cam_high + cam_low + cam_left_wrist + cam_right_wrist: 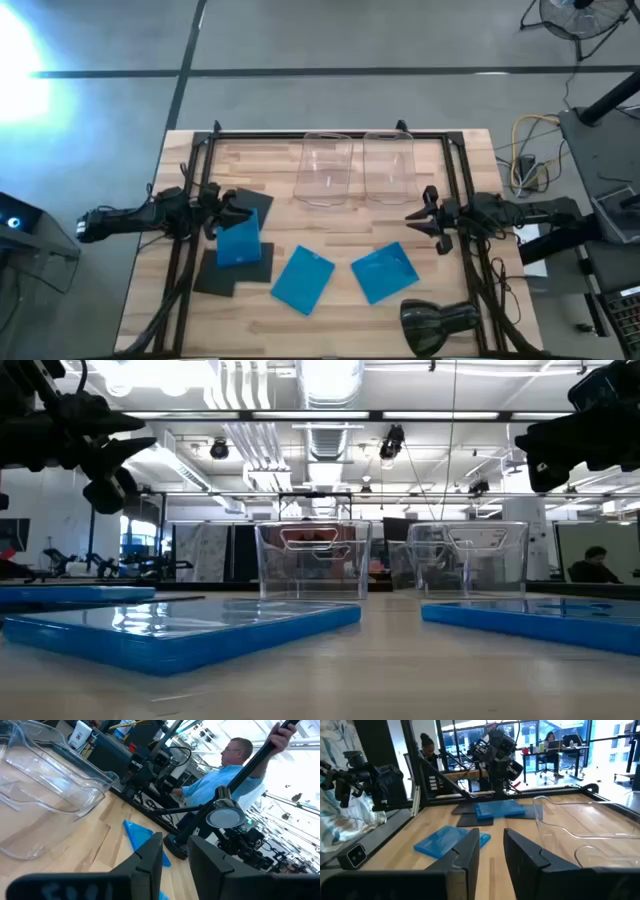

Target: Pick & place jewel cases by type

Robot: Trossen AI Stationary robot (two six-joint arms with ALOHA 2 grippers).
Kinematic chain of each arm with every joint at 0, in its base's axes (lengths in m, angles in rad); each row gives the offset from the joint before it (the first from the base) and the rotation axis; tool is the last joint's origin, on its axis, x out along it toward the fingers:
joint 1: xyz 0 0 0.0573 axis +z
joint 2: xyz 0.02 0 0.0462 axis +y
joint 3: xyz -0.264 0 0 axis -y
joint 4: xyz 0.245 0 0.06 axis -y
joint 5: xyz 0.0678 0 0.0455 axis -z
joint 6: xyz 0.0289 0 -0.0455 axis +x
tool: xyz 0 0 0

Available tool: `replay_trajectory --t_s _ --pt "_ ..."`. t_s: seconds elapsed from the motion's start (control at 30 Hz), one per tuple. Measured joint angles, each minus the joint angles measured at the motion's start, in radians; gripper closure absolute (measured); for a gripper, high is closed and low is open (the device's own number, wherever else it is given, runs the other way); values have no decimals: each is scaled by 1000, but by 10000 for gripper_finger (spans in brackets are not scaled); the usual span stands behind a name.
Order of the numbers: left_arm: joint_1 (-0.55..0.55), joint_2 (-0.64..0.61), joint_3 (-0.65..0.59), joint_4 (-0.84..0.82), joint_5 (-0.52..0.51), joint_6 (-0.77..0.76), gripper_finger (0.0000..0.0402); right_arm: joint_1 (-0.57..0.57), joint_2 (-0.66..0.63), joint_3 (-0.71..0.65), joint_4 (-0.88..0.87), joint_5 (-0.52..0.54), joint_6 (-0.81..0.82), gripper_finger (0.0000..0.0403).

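Observation:
Three bright blue jewel cases lie flat on the wooden table: one [238,242] on top of dark cases [222,272], one [303,278] near the middle, one [385,272] to its right. Another dark case [254,199] shows under the left gripper. My left gripper [232,211] hovers open above the stack's far edge, clear of it. My right gripper [412,222] hangs open above bare wood, beyond the right blue case. The right wrist view shows the middle blue case [447,840] and the stacked one [499,810].
Two clear plastic bins [325,168] [390,165] stand side by side at the far middle of the table. A black desk lamp [437,322] sits at the near edge. A black frame rail [330,133] runs around the table. People sit in the room behind.

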Motion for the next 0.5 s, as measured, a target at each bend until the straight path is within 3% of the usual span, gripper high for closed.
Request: replay_trajectory --t_s 0.5 --pt "0 0 0 0 0 0 329 0 0 0 0 0 0 331"
